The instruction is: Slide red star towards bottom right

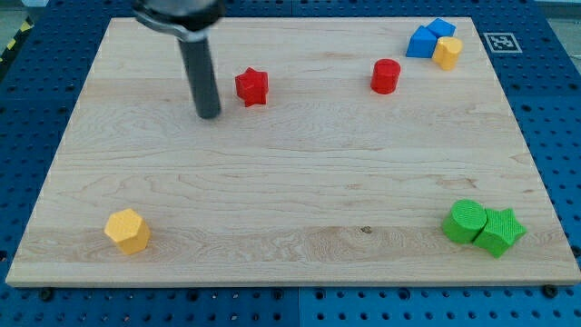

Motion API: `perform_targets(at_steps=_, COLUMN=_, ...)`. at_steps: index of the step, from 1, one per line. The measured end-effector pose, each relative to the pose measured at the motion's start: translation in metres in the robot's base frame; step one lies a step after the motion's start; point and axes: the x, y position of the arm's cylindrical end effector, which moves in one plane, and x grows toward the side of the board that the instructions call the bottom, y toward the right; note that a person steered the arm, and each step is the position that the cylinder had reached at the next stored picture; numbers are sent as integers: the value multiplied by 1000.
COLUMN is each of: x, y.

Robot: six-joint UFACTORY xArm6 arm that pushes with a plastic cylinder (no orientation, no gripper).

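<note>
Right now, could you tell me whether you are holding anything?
Nothing is held: my tip rests apart from the red star, on the view's left of it.

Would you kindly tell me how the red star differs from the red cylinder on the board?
The red star has pointed lobes; the red cylinder is round with a flat top. The red star sits left of centre, just right of my tip, apart from it; the red cylinder stands further right, nearer the blue blocks. Both are red, near the view's top.
</note>
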Motion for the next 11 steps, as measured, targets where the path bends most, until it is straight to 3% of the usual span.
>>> perform_targets(at_steps=1, x=-22, y=23)
perform_targets(at_steps=3, x=-19, y=105)
perform_targets(at_steps=4, x=-23, y=110)
perform_targets(at_steps=5, x=-61, y=110)
perform_targets(at_steps=6, x=-72, y=123)
perform_targets(at_steps=9, x=61, y=184)
perform_targets(at_steps=11, x=63, y=244)
